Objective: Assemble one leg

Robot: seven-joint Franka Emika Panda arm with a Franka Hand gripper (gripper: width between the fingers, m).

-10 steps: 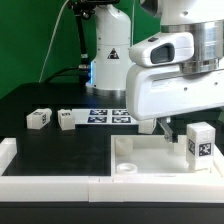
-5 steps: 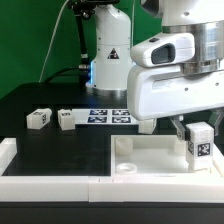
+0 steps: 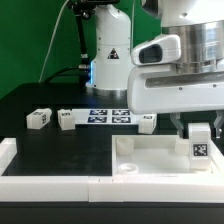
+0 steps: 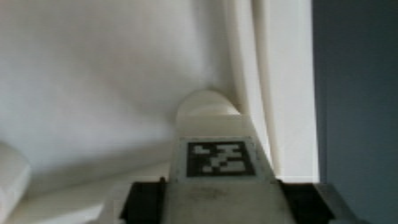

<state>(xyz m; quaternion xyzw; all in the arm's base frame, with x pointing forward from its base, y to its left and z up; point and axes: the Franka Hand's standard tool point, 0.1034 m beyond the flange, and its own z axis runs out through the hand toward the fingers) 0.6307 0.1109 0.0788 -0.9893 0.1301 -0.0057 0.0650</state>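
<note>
1. White plastic: the leg (image 3: 201, 143) stands upright, pinched between the jaws, over the tray-like piece (image 3: 150, 158) at the exterior view's right.
2. The gripper (image 3: 200, 128) has turned, uncovering more of another leg (image 3: 147, 122) on the tabletop. I judge it's screwing the leg into a socket!

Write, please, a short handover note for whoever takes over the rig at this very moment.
Gripper: down over the leg, with its fingers on either side. It is clamped.
Leg: upright on the white tray-like piece, near its end on the exterior view's right. Whether it is seated in a socket is not visible.
Others: three more tagged posts lie on the black table, on either side of the marker board.
Done: the leg stands on the piece.
Left: probably tighten the leg.
</note>
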